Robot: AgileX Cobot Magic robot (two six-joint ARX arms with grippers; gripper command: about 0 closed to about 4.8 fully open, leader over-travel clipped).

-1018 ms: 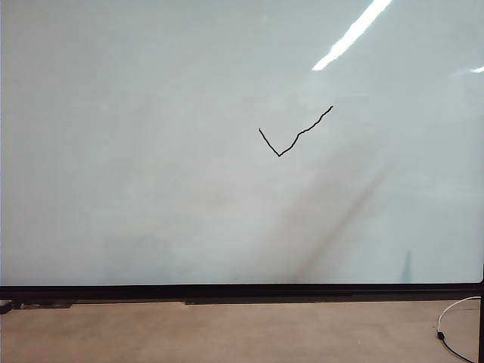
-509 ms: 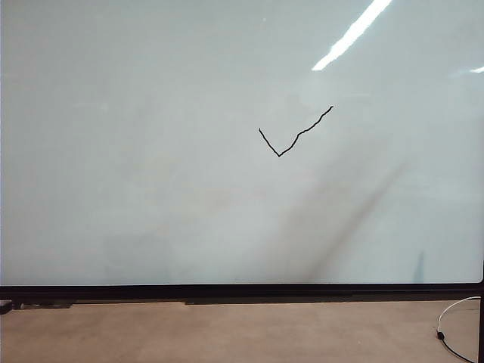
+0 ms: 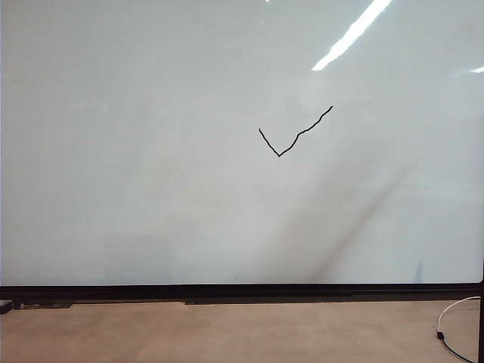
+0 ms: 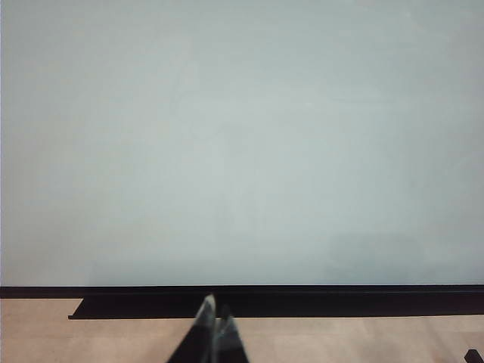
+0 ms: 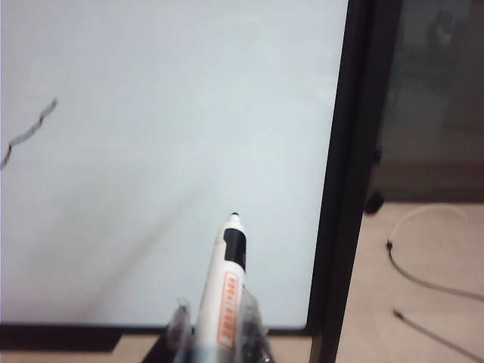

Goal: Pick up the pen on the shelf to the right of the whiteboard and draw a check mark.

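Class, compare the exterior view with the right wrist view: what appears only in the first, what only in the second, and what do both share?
Only the exterior view shows the whole check mark, both strokes, and the board's full bottom frame; no arm appears there.

Only the right wrist view shows the right gripper, shut on the pen, whose dark tip points toward the board without touching it. It also shows the board's right frame edge.

Both show the whiteboard, the cable on the floor to its right, and part of the check mark's longer stroke.
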